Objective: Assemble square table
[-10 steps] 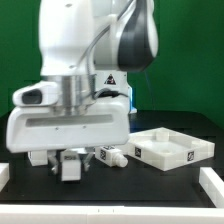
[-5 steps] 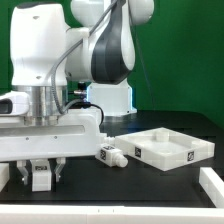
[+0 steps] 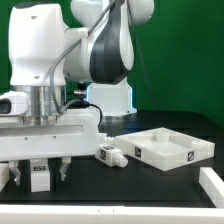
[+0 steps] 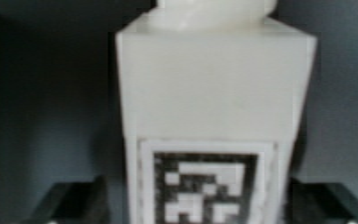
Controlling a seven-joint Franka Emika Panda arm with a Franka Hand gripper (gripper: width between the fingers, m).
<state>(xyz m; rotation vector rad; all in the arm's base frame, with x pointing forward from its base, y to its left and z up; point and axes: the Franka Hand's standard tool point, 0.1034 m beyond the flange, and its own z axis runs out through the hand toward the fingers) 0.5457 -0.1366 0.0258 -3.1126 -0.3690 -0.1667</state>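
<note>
Gripper (image 3: 40, 171): the jaws stand spread, one on each side of a white leg (image 3: 40, 180), with a gap showing at both flanks. Nothing is clamped. The leg (image 4: 215, 100) rests on the black table (image 3: 130, 190) and bears a black-and-white tag (image 4: 202, 185) on one face. Gripper and leg sit well to the exterior view's left of the square top (image 3: 172, 152). A second leg (image 3: 108, 155) lies just beside that top, on the same side.

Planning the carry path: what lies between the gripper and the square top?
One loose tagged leg lies between them, seen in the exterior view.
</note>
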